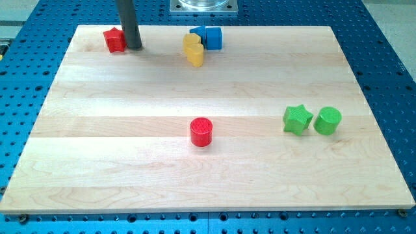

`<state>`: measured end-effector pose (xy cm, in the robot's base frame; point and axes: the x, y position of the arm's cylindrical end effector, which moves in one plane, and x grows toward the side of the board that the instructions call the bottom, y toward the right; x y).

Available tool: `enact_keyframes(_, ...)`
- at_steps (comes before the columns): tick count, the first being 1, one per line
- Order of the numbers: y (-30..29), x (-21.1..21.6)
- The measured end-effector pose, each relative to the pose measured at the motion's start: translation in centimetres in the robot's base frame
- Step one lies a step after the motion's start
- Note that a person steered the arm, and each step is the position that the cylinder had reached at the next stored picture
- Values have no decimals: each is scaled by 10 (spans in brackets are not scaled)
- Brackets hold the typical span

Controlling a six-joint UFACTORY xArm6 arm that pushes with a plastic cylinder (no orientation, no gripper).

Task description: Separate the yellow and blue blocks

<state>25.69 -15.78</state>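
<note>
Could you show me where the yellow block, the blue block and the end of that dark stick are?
yellow block (193,51): camera view, middle of its top face.
blue block (212,38): camera view, its front face.
my tip (133,47): camera view, the rod's very end, beside the red star block (114,40).

Counter: pale wooden board resting on a blue perforated base.

On it, near the view's top edge: red star block at the left, my tip just beside its right. Yellow block, rounded and elongated, touches blue block at top centre.

Red cylinder stands alone, mid-board.

At the view's right: green star just beside green cylinder.
</note>
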Motion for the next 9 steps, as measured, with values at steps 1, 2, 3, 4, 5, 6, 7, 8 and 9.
enact_keyframes(1, -18, -10)
enact_keyframes(2, -36, -12)
enact_keyframes(3, -64, -15)
enact_keyframes(4, -6, -21)
enact_keyframes(5, 41, -63)
enact_keyframes(6, 96, -63)
enact_keyframes(7, 179, -57)
enact_keyframes(8, 179, 5)
enact_keyframes(9, 180, 19)
